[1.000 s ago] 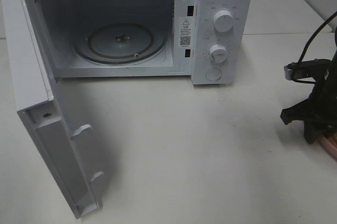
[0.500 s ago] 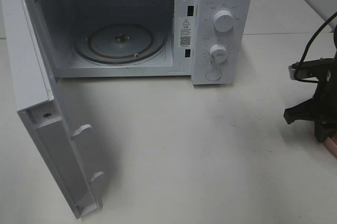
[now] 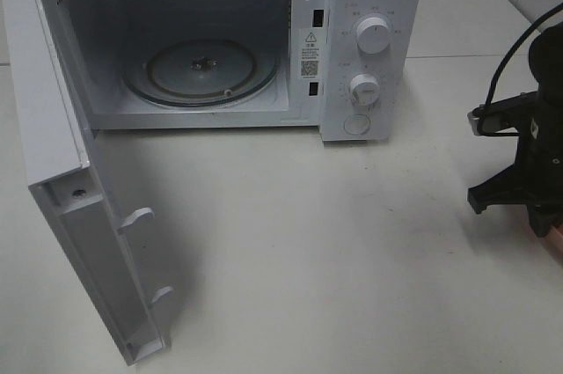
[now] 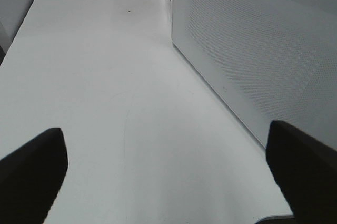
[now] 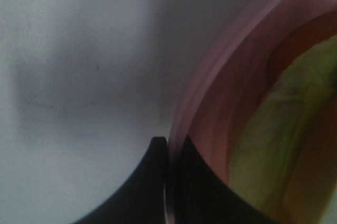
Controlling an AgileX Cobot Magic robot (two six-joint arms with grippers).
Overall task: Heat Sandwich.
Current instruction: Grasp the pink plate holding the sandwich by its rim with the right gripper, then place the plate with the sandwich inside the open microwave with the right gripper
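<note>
Now that your right gripper [image 5: 171, 147] has just pinched the rim of the pink plate [image 5: 210, 76], sandwich [image 5: 274, 129] aboard, well right of the open microwave [image 3: 369, 4], you can lift; left gripper [image 4: 166, 153] gapes wide.

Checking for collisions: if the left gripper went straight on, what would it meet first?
Probably nothing: the left gripper points along bare table; the microwave's perforated panel runs alongside, though depth is unclear.

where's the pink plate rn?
The round pink plate is at the exterior high view's far right edge, right of the white microwave, its rim pinched by the shut black right gripper.
</note>
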